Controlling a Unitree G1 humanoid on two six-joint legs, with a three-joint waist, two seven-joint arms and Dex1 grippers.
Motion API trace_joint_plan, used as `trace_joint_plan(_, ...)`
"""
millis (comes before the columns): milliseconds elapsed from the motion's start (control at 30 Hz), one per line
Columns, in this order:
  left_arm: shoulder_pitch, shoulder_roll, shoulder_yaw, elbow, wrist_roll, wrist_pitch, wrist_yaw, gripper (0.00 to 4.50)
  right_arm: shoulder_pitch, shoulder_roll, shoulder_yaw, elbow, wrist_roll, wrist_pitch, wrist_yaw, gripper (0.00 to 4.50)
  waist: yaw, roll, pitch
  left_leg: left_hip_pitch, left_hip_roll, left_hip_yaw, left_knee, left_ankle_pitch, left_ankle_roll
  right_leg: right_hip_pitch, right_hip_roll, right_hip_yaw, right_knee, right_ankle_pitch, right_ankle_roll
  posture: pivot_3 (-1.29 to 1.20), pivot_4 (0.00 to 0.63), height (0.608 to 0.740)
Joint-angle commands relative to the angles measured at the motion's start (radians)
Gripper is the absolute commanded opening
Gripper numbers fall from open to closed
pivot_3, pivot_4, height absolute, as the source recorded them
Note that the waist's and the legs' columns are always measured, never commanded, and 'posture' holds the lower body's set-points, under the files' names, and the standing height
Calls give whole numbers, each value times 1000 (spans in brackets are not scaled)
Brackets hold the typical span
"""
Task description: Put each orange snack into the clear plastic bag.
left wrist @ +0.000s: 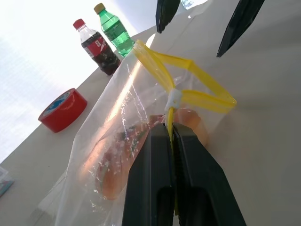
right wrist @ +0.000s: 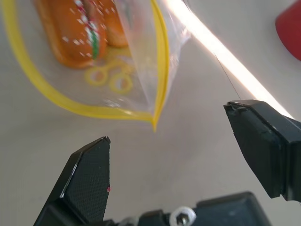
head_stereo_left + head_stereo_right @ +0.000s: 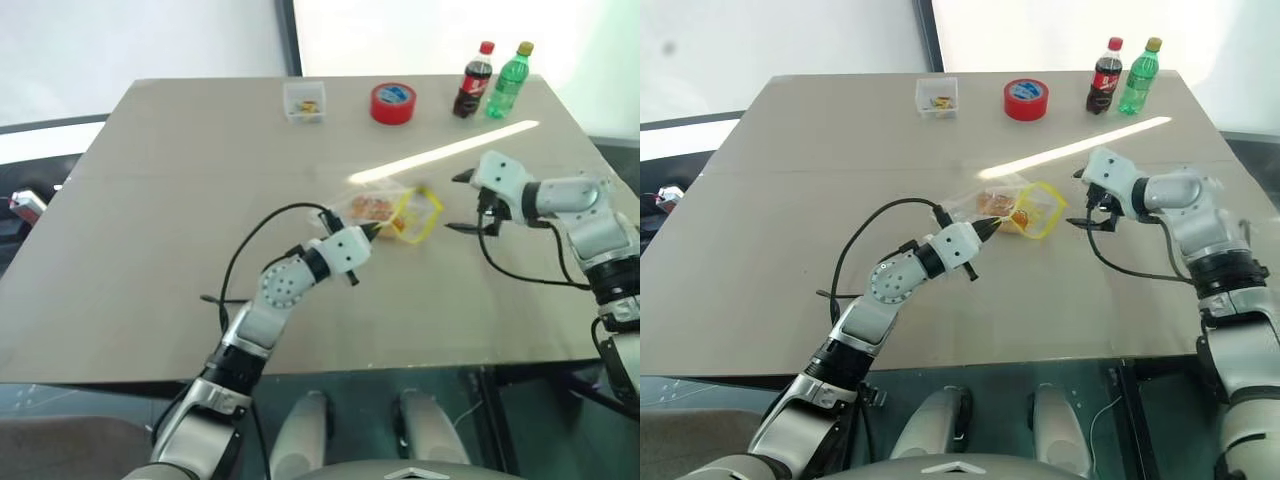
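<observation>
The clear plastic bag (image 3: pixel 392 211) lies at the table's middle, its yellow-edged mouth (image 2: pixel 157 70) gaping toward my right gripper. Two orange snacks (image 2: pixel 75 28) with pale speckles lie side by side inside it, seen through the film (image 1: pixel 113 174). My left gripper (image 3: pixel 375 230) is shut on the bag's yellow strip at the near edge (image 1: pixel 170 129). My right gripper (image 3: pixel 463 203) hangs open just right of the bag's mouth, a little above the table, with nothing between its fingers (image 2: pixel 89 174).
At the far edge stand a red tape roll (image 3: pixel 393 102), a cola bottle (image 3: pixel 474 80), a green bottle (image 3: pixel 507 80) and a small clear box (image 3: pixel 304 100). A bright sun stripe (image 3: pixel 450 150) crosses the tabletop. Black cables loop off both wrists.
</observation>
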Motion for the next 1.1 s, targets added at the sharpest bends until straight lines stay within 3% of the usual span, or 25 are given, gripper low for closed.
trace_joint_plan(33, -9, 0, 9, -13, -6, -19, 13, 0, -51, 51, 13, 99, -48, -78, -93, 4462, -1, 0, 0, 0, 0, 0, 0, 0, 0, 0, 0, 0, 0, 0, 0, 0, 150, 740)
trace_joint_plan(133, -6, 1, 11, -15, -4, -18, 17, 0, -75, 75, 26, 177, -80, -140, -129, 4462, 0, 0, 0, -1, 0, 0, 0, 0, 0, -1, 0, 1, 0, 0, 0, 0, 150, 740)
trace_joint_plan(167, -5, 2, 11, -17, -4, -18, 17, 0, -81, 82, 23, 194, -78, -153, -136, 4223, 0, 0, 0, -1, 0, 0, 0, 0, 0, 0, 0, 1, 0, 0, 0, 0, 150, 740)
trace_joint_plan(233, -3, 5, 11, -17, -3, -18, 18, 0, -93, 89, 22, 218, -79, -180, -141, 3575, 0, 0, 0, 0, 0, 0, 0, 0, 0, 0, 0, 1, 0, 0, 0, 0, 150, 740)
trace_joint_plan(400, -4, 8, 10, -17, -1, -18, 22, 0, -99, 87, 14, 242, -78, -205, -141, 1375, 0, 0, 0, -1, 0, 0, 0, 0, 0, 0, 0, 1, 0, 0, 0, 0, 150, 740)
trace_joint_plan(433, -4, 8, 9, -17, -1, -18, 22, 0, -95, 84, 11, 238, -75, -211, -139, 1245, 0, 0, 0, -1, 0, 0, 0, 0, 0, 0, 0, 1, 0, 0, 0, 0, 150, 740)
trace_joint_plan(467, -4, 9, 8, -18, -1, -19, 22, 0, -91, 81, 8, 233, -72, -215, -138, 627, 0, 0, 0, -1, 0, 0, 0, 0, 0, 0, 0, 1, 0, 0, 0, 0, 150, 740)
trace_joint_plan(533, -5, 10, 4, -18, 1, -21, 20, 0, -83, 76, 0, 222, -61, -212, -133, 67, 0, 0, 0, -1, 0, 0, 0, 0, 0, 0, 0, 1, 0, 0, 0, 0, 150, 740)
trace_joint_plan(733, -110, 56, 21, 1, 27, -54, 13, 0, -79, 20, -38, 159, -39, -195, -137, 67, 3, 0, 0, -1, -1, 0, 0, 0, 0, 0, 0, 1, 0, 0, 0, 0, 150, 740)
trace_joint_plan(1100, -287, 95, 84, 16, -14, -44, 0, 0, -66, -166, -132, -148, 59, 10, 46, 67, 1, 0, 0, -1, -1, 0, -1, 0, 0, -1, 0, 0, -1, 0, 0, 0, 150, 740)
